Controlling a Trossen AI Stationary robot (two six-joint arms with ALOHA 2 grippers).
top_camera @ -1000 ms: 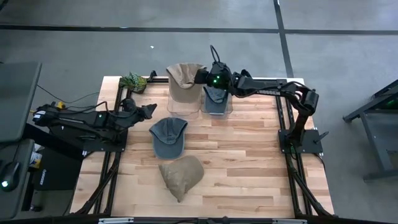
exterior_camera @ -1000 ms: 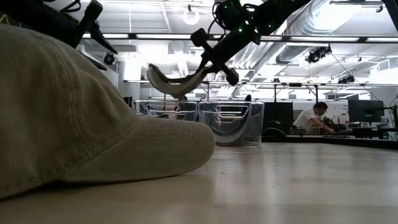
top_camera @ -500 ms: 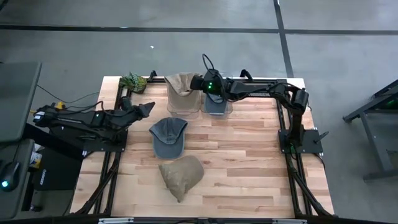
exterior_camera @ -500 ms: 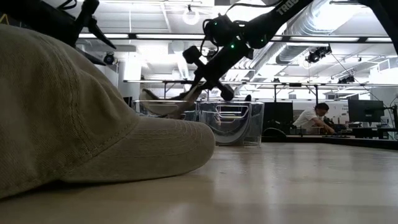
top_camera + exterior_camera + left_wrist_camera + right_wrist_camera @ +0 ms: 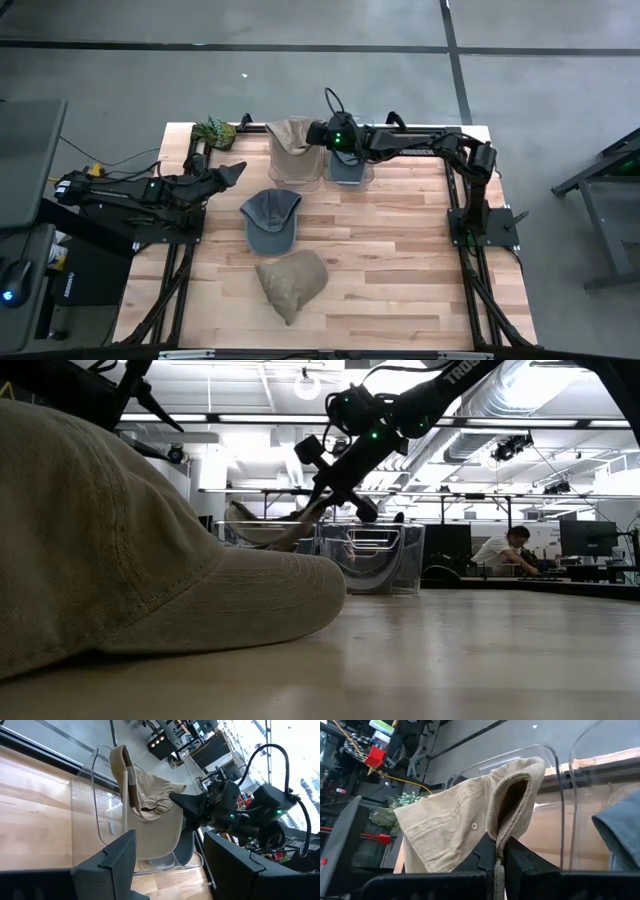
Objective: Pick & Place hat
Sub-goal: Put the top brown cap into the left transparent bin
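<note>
Now your right gripper (image 5: 318,134) is closed on the edge of the beige hat (image 5: 291,134), and you can see in the right wrist view how its two fingers (image 5: 496,854) pinch the fabric between them. The hat hangs over the left clear bin (image 5: 295,160) at the far side of the table (image 5: 400,250), partly down inside it. The clear bin just beside it (image 5: 350,165) holds a grey-blue hat (image 5: 346,160). Your left gripper (image 5: 232,172) waits above the table's left part with its fingers apart and nothing between them; it points toward the bins. On the table lie a grey cap (image 5: 270,220) in the middle and a khaki hat (image 5: 291,281) nearer the front edge. A green plant (image 5: 214,130) sits at the far left corner.
</note>
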